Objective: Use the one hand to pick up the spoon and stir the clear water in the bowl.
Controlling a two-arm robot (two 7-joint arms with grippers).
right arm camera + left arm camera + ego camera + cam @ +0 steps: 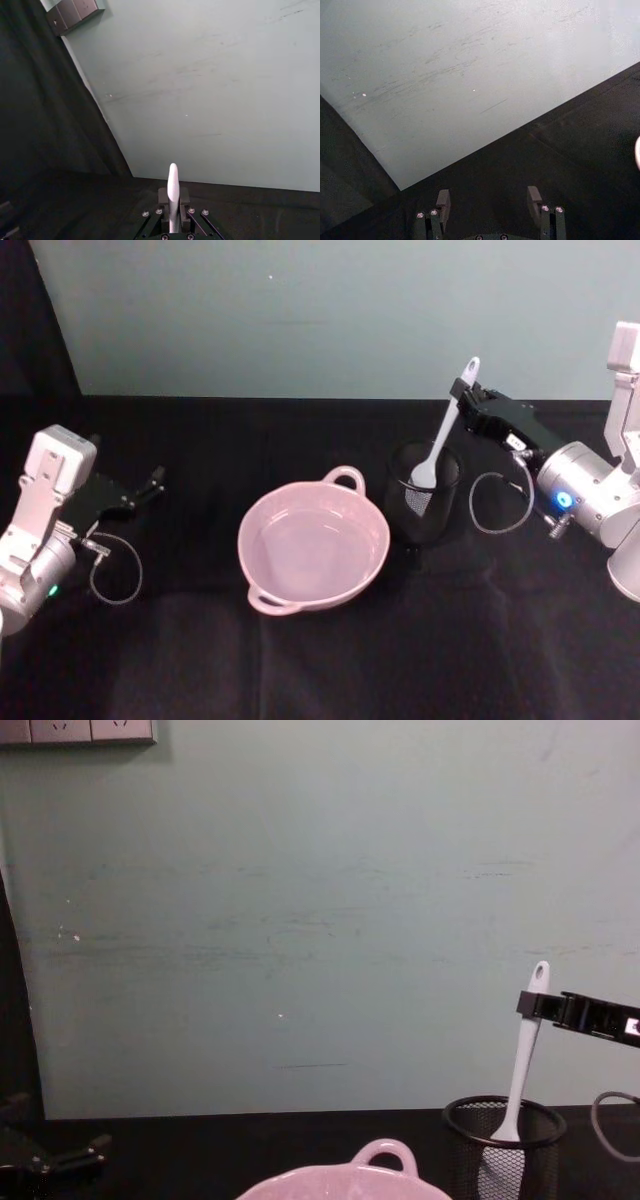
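The right gripper (pixel 462 392) is clamped on the spoon (pixel 440 435) near its handle end, head in the mesh cup (pixel 422 492). It should open and let go, leaving the spoon in the cup. Left gripper (pixel 152 480) sits open, far left.

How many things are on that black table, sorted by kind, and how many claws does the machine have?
Bowls: 1, the pink bowl
Mesh cups: 1, the black wire cup
Spoons: 1, the white spoon, standing in the cup, gripped by the right claw
Claws: 2, with the left claw open and parked at the left
Total: 5
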